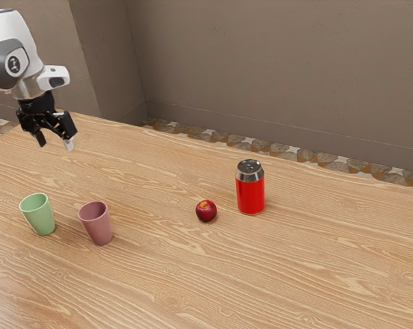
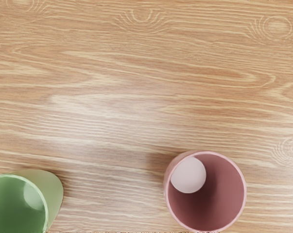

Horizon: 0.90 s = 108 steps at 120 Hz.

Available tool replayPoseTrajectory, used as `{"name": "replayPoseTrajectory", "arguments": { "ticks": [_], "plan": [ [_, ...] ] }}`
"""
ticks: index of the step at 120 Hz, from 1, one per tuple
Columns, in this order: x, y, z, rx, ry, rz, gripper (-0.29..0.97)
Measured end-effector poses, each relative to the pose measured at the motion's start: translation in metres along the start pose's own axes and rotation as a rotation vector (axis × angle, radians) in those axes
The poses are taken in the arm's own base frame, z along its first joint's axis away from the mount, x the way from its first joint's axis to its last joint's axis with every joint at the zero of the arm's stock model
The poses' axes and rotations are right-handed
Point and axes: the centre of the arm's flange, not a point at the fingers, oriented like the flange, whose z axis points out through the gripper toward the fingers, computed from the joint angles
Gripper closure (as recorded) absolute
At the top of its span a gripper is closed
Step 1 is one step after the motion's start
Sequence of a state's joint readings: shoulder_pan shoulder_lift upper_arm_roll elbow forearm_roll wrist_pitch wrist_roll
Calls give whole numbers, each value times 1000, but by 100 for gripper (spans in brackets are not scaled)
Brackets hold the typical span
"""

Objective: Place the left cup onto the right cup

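Wooden table (image 1: pixel 295 267), brown wall behind. Two cups stand upright: the green cup (image 1: pixel 38 214) at the exterior view's left, the pink cup (image 1: pixel 96 223) just beside it. One apple (image 1: pixel 206 210), one red can (image 1: pixel 250 187). The gripper (image 1: pixel 55 142) hovers above the table, fingers apart, holding nothing.

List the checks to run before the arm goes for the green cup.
1. Gripper open and empty: ok.
2. Green cup upright, mouth up: ok.
3. Pink cup upright, with nothing inside it in the wrist view: ok.
4. Cups stand apart, leaving room for a finger between them: ok.
5. Apple and red can well away from both cups: ok.
6. Gripper lined up over the green cup: not ok; it hangs high above the table and is not centred on the cup.
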<state>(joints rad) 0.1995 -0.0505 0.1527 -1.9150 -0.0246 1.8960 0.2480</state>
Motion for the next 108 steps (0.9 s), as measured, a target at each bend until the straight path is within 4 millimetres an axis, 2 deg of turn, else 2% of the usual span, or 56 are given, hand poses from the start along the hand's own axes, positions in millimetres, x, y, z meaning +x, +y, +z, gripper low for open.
{"name": "replayPoseTrajectory", "arguments": {
  "ticks": [9,18,35,53,91,108],
  "plan": [
    [-5,-20,1,2,2,-34,2],
    [-8,-30,1,4,4,-49,2],
    [-6,-29,5,5,0,-40,2],
    [-6,-28,30,0,-28,-34,2],
    [-15,-45,71,-1,-50,-63,2],
    [-18,-53,76,5,-39,-75,2]
  ]
}}
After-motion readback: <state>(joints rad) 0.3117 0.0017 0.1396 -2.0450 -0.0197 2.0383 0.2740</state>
